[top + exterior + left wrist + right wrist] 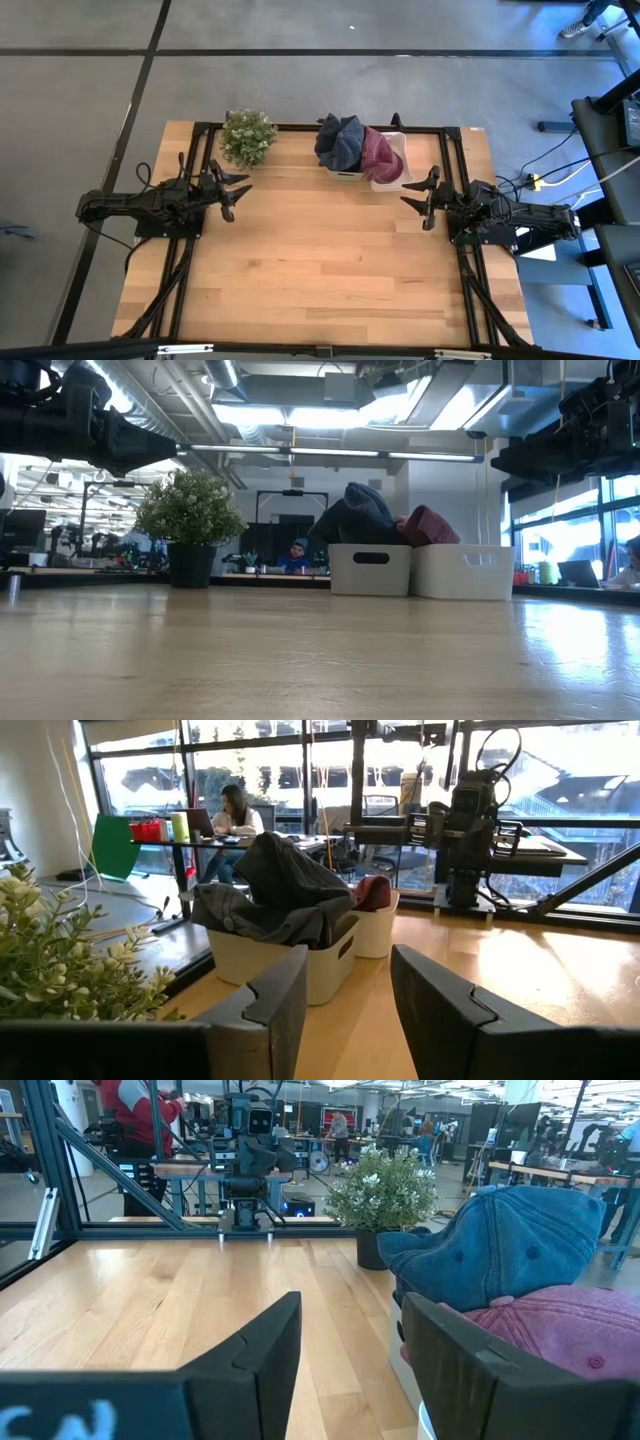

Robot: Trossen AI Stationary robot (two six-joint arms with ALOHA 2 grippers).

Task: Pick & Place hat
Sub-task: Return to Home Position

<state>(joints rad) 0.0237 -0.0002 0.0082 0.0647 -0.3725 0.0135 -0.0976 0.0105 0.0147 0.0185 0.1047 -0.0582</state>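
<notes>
Two white bins stand side by side at the table's far edge. A dark blue-grey hat [340, 141] sits heaped in the left bin [345, 172]; a maroon hat [379, 155] rests in the right bin [393, 180]. My left gripper [238, 195] hovers open near the table's left side, beside a potted plant [247, 136]. My right gripper [417, 197] hovers open near the right side, just in front of the right bin. In the right wrist view the blue hat [500, 1245] and maroon hat [560, 1325] sit close ahead of the open fingers [345, 1365].
The potted plant [190, 520] stands at the far left of the table. The wide wooden tabletop [320, 260] in front of the bins lies between both arms. A black frame [300, 127] runs along the table's edges. People sit at desks in the room beyond.
</notes>
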